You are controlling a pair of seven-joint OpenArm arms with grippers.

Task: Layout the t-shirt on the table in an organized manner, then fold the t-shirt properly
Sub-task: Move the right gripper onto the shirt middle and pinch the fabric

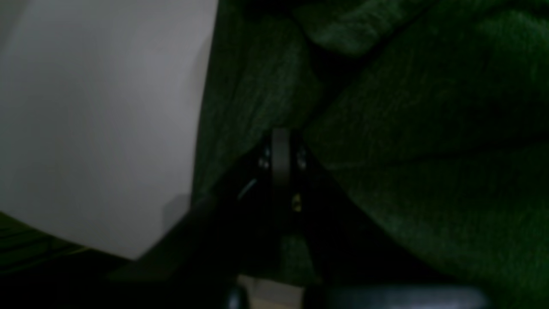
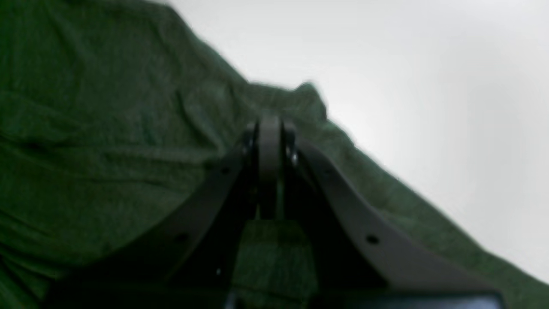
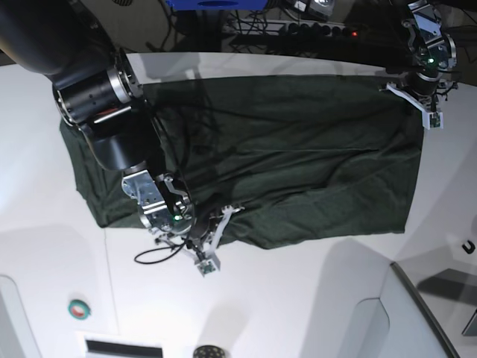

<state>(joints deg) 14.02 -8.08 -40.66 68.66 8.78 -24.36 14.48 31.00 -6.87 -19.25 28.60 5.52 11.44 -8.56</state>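
Note:
The dark green t-shirt [image 3: 298, 149] lies spread and wrinkled across the white table [image 3: 298, 313]. My left gripper [image 3: 400, 92] is at the shirt's far right corner. In the left wrist view its jaws [image 1: 281, 139] are shut, with t-shirt [image 1: 429, 128] cloth pinched at the tips and table [image 1: 85, 128] to the left. My right gripper [image 3: 226, 214] is at the shirt's near edge, left of centre. In the right wrist view it [image 2: 270, 122] is shut on a bunched edge of the t-shirt [image 2: 107, 128], with bare table [image 2: 429, 86] beyond.
A round green-and-red button [image 3: 78, 308] and a slot [image 3: 123, 348] sit near the table's front left. A dark seam line [image 3: 112, 283] runs there too. A raised dark-edged panel [image 3: 425, 306] stands at the front right. Cables and a power strip [image 3: 313, 26] lie behind the table.

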